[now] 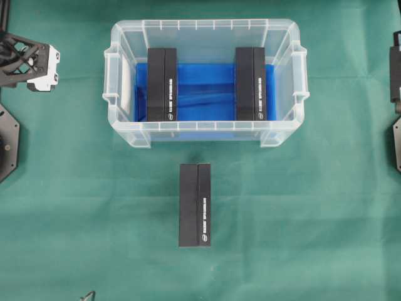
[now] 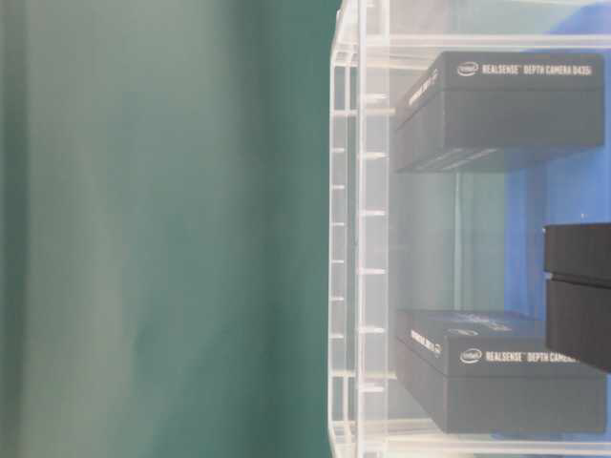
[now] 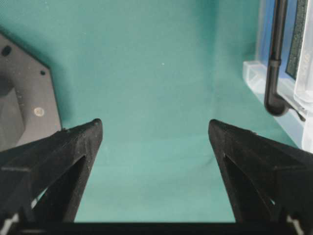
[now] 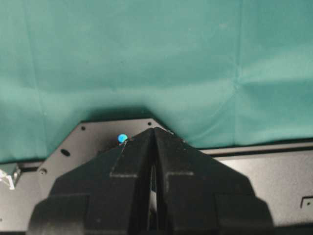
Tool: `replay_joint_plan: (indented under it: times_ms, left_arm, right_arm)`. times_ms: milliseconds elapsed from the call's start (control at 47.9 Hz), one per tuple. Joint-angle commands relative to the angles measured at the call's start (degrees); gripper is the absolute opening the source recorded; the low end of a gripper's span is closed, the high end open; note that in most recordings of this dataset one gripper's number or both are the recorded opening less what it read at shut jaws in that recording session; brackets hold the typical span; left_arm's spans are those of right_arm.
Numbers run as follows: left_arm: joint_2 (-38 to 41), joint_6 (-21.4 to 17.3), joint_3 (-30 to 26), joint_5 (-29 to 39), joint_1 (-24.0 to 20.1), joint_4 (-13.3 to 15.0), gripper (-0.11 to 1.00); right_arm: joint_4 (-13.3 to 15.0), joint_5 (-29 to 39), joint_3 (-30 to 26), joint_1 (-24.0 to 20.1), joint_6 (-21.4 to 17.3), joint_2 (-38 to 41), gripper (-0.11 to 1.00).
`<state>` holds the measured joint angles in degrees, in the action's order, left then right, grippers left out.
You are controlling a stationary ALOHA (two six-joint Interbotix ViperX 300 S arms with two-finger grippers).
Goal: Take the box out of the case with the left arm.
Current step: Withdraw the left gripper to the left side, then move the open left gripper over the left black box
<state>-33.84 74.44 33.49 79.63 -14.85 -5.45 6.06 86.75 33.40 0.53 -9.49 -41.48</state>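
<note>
We're in the approach step. Our left gripper (image 3: 155, 132) has its black fingers (image 3: 73, 147) spread wide with nothing between them, only green cloth (image 1: 75, 207) under the gap. In the overhead view the left gripper head (image 1: 34, 63) sits well off to the side of the large clear plastic rectangular case with the blue lining (image 1: 125, 135), level with its far half and not yet over the rim.

From the left wrist camera, the case's corner and a strip of blue lining show ahead and off to the right finger's side. So the case is beside us, not below.

Two black rectangular cardboard boxes remain in the case: the near-side black box (image 1: 161, 84) is the closer one to our left gripper, the far-side black box (image 1: 250, 83) lies beyond it towards the right arm. Both stand on edge, apart from each other, lengthwise across the case. A third black box (image 1: 195, 205) lies on the cloth outside the case.

The right gripper (image 4: 154, 142) is pinched closed, parked over its own base plate, empty.

Our call on the next move: carry the left gripper sideways over the rim, above the near-side box, line the fingers up across its narrow thickness, then descend inside the wall. Clearance to the case's side wall looks tight.
</note>
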Motion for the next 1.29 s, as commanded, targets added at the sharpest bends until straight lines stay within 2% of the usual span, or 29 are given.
replay_joint_plan:
  times_ms: [0,439,752,1086,1274]
  left_arm:
    - [-0.18,0.09,-1.41,-0.18,-0.26,0.09,0.86]
    - [-0.18,0.18,-1.49,-0.44,-0.26,0.62,0.86]
    - [2.81,0.26,-3.60,-4.92,0.79,1.41,0.86]
    - [21.18,-0.35,-20.13,-4.92,2.11,1.23,0.86]
    - [29.00,-0.79,-28.65,-4.83,2.81,1.14,0.86]
  right_arm:
    - [0.09,0.00,-0.62,0.09,0.09,0.00,0.02]
    - [0.09,0.09,-0.53,0.09,0.35,0.00,0.02]
    - [0.09,-0.09,0.00,0.09,0.26,0.00,0.02]
    - [0.09,-0.26,0.53,0.09,0.09,0.09,0.02]
    - [0.09,-0.26,0.53,0.09,-0.09,0.00,0.02]
